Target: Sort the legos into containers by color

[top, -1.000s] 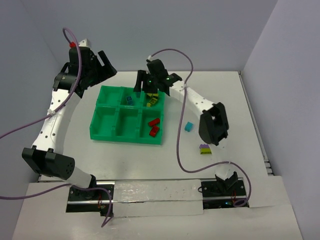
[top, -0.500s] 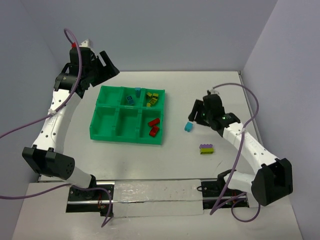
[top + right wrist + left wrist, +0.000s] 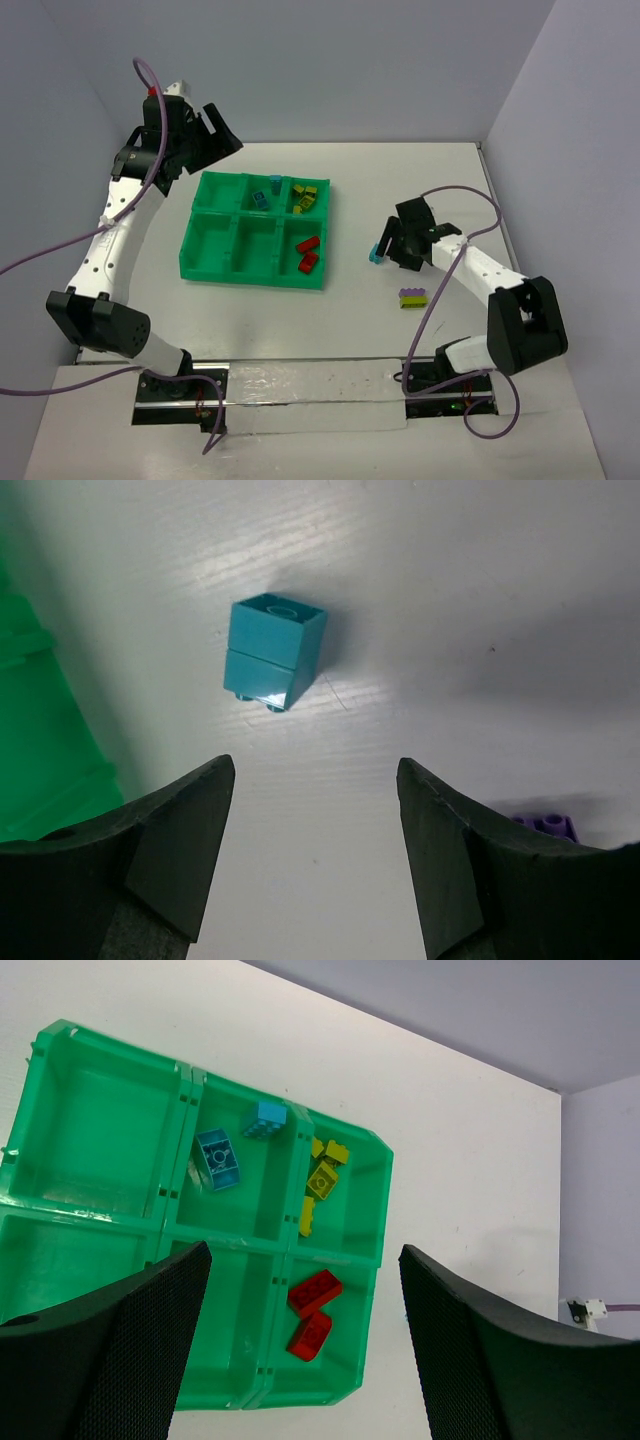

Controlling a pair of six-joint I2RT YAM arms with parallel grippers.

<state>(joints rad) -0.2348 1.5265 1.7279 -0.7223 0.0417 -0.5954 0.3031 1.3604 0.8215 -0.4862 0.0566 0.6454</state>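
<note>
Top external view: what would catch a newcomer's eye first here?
The bright green tray left of centre stands out, with red legos in its near right compartment, yellow-green legos far right and blue legos far middle. Next comes the right gripper, open, close to a cyan lego lying loose on the white table right of the tray. A purple and yellow-green lego lies nearer the arm bases.

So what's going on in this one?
The right gripper, open, hovers low by a loose cyan brick on the table right of the green tray, apparently lining up a pick. The left gripper, open and empty, hangs above the tray's far left corner. In the tray: blue bricks back middle, yellow-green bricks back right, red bricks front right. A purple-and-green piece lies unsorted on the table.
</note>
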